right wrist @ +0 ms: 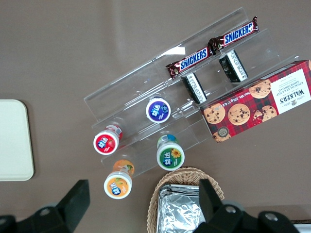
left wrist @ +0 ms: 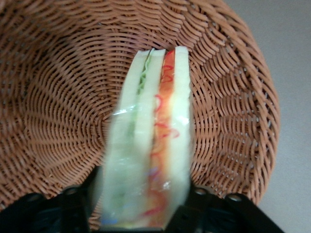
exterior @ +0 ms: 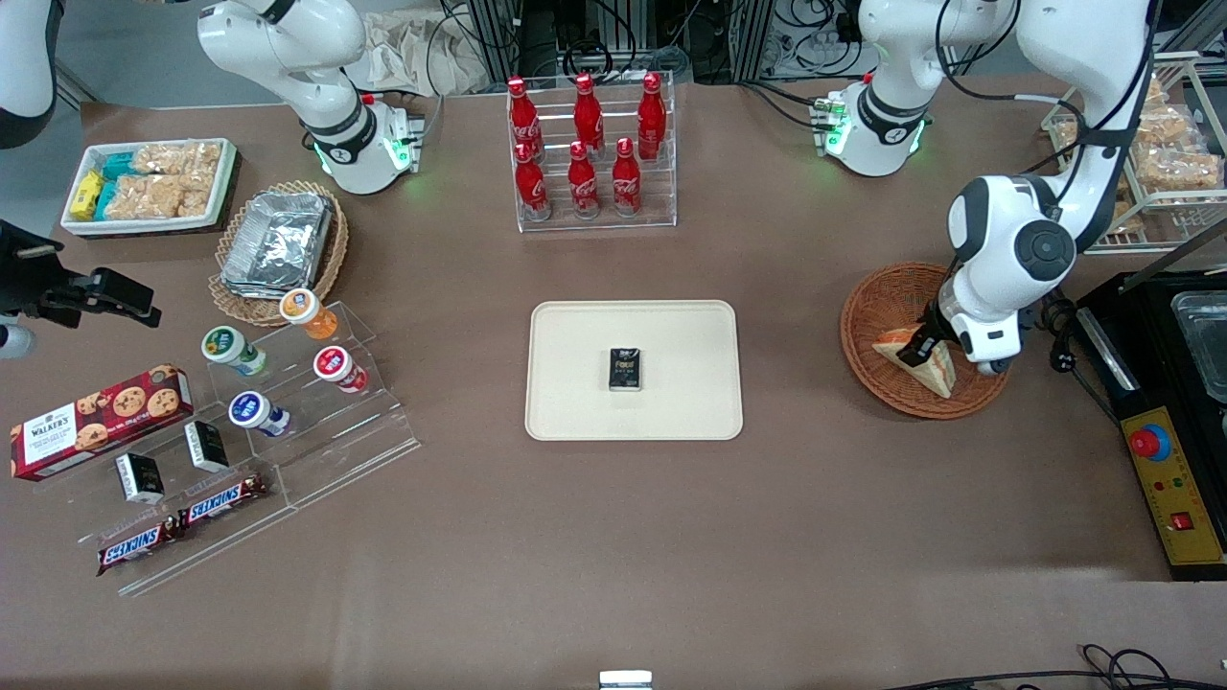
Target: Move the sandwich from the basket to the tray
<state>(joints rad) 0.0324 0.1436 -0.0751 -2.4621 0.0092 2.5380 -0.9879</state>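
Note:
The sandwich [exterior: 937, 370], a wedge of white bread with orange-red and green filling, stands on edge in the reddish-brown woven basket [exterior: 877, 307] toward the working arm's end of the table. My left gripper [exterior: 926, 343] reaches down into the basket and is shut on the sandwich. In the left wrist view the sandwich [left wrist: 155, 121] fills the gap of the gripper [left wrist: 141, 206], a black finger [left wrist: 77, 206] pressing on each side, with the basket's weave [left wrist: 58, 97] around it. The cream tray [exterior: 575, 383] lies at the table's middle, beside the basket.
A small black packet [exterior: 626, 369] lies on the tray. A clear rack of red bottles [exterior: 590, 144] stands farther from the front camera than the tray. A black control box with a red button [exterior: 1165, 470] and a wire snack rack [exterior: 1165, 163] flank the basket.

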